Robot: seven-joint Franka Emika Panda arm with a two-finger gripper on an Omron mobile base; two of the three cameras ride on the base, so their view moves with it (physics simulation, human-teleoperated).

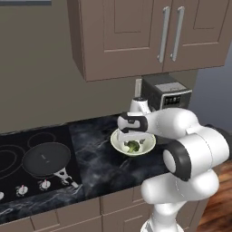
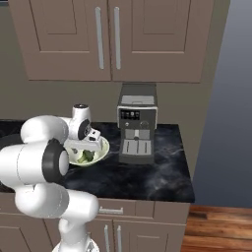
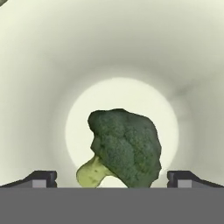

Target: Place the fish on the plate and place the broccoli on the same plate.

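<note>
A: While the arm bends over the dark marbled worktop (image 1: 95, 154), where is the gripper (image 3: 112, 177)?

B: Down inside the pale greenish-white bowl (image 1: 118, 146), its jaws spread wide and holding nothing. In the hand view one dark fingertip (image 3: 43, 178) stands at each side of the broccoli (image 3: 127, 146), both apart from it.

A: And the broccoli itself?

B: It lies on the bowl's bright round bottom, dark green head up in the hand view, pale stalk pointing to the lower left. From the left base view you see it as a green lump in the bowl under the hand.

A: What is around the bowl?

B: On the left, a black cooktop (image 1: 18, 149) with a round black frying pan (image 1: 46, 159) on it, well apart from the bowl. On the right, a coffee machine (image 2: 137, 129) stands against the wall, near the bowl but not touching it. Brown wall cabinets (image 2: 108, 39) hang above.

A: The fish, the plate?

B: I cannot tell where they are.
</note>
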